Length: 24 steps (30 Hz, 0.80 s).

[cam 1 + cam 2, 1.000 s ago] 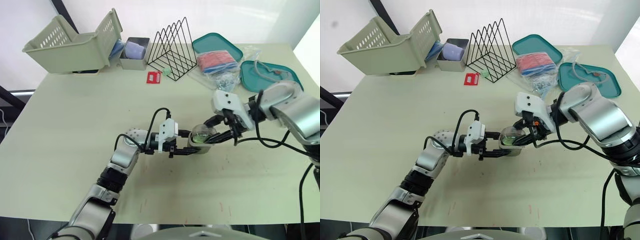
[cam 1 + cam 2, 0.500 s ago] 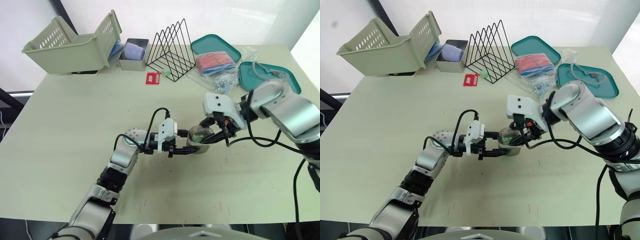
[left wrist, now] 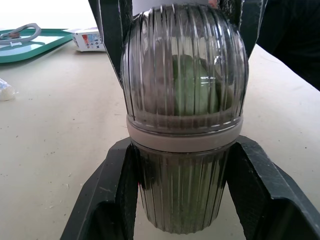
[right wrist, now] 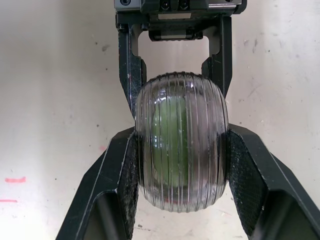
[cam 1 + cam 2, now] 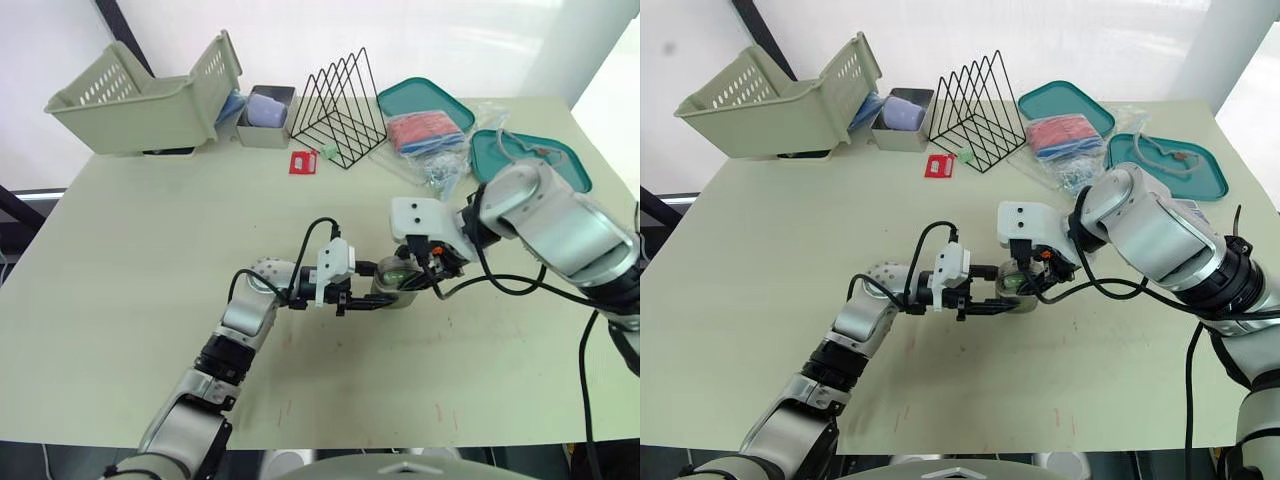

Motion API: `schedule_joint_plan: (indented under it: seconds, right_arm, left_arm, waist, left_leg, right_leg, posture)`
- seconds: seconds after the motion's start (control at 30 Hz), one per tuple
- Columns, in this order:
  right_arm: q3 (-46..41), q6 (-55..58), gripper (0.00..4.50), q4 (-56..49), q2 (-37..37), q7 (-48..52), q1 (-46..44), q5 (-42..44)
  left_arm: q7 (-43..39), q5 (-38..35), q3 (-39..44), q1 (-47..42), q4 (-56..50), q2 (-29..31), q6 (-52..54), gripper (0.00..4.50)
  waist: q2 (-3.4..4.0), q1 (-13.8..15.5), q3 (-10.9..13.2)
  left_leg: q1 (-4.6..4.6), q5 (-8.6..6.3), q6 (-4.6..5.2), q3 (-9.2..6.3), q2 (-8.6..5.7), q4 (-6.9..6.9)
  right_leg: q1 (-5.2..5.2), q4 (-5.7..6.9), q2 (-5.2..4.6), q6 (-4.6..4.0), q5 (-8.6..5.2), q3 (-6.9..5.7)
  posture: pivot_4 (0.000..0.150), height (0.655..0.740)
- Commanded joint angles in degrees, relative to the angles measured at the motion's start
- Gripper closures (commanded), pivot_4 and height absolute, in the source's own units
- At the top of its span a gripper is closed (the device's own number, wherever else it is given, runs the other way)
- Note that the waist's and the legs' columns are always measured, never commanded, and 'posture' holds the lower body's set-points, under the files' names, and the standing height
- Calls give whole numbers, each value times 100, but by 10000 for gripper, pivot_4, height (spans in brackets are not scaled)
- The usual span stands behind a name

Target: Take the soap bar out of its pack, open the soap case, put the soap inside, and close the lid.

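The soap case (image 5: 401, 281) is a clear ribbed tub with a domed lid, standing upright mid-table. A green soap bar (image 3: 192, 85) shows through the lid, which sits down on the base's rim. My left gripper (image 5: 384, 293) comes in from the left and is shut on the case's lower half, its pads (image 3: 114, 195) pressed to both sides. My right gripper (image 5: 1032, 272) reaches over from the right and is shut on the dome, its fingers (image 4: 121, 172) flanking the lid (image 4: 181, 150).
Along the back edge stand a tilted green basket (image 5: 150, 92), a small grey bin (image 5: 266, 112), a black wire rack (image 5: 346, 104), two teal trays (image 5: 432, 92) (image 5: 535, 160) and a plastic bag with red contents (image 5: 432, 130). A small red packet (image 5: 304, 161) lies by the rack.
My right gripper has turned a little, fingers still closed around the dome. The left gripper and the case have stayed put.
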Motion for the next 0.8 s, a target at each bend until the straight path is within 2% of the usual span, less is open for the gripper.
schedule_joint_plan:
  seconds: [0.03,0.3,0.33,0.37,0.43,0.7,0.8]
  right_arm:
    - [815,29,26538,60,223,-174,288,-134]
    - [548,-106,26538,97,325,-110,362,-13]
    - [442,-133,16278,89,343,-97,382,41]
    - [344,-138,12984,96,371,-108,396,89]
    - [167,-155,1493,107,423,-154,426,130]
    - [-495,-225,635,130,300,-172,387,452]
    - [-689,-323,635,154,181,-156,411,587]
  left_arm:
    - [168,-116,35,-144,-322,-201,-73,25135]
    - [165,-99,42,-69,-347,-173,-73,25135]
    - [160,-95,40,-58,-352,-166,-69,25135]
    - [155,-92,39,-52,-349,-160,-68,25135]
    - [143,-82,41,-34,-358,-152,-54,25135]
    - [87,-105,38,23,-416,-66,12,25135]
    - [84,-114,32,24,-441,-48,39,25135]
  waist:
    - [-2,0,-8]
    - [-3,-8,-17]
    - [-5,-5,-17]
    - [0,-5,-7]
    - [18,0,6]
    - [22,4,29]
    - [24,21,31]
  left_leg:
    - [1,0,0,-2,0,-4]
    - [34,0,0,-3,1,-25]
    - [51,0,0,-1,2,-35]
    - [70,-1,0,-2,2,-43]
    - [50,-1,0,3,-1,-43]
    - [46,-1,-1,-5,-1,-44]
    - [-7,0,-1,-8,-2,-38]
  right_leg:
    - [2,-6,0,0,0,-2]
    - [34,-29,0,-1,0,-3]
    - [51,-38,0,-1,0,-3]
    - [71,-45,0,-2,-1,-4]
    - [56,-48,-4,-2,-2,-2]
    - [56,-53,-6,-2,-2,-10]
    - [8,-48,-6,-1,-1,-12]
  posture:
    - [1500,7400]
    - [1500,7400]
    - [1500,7400]
    - [1500,7400]
    - [1500,7400]
    - [1500,7400]
    - [1500,7400]
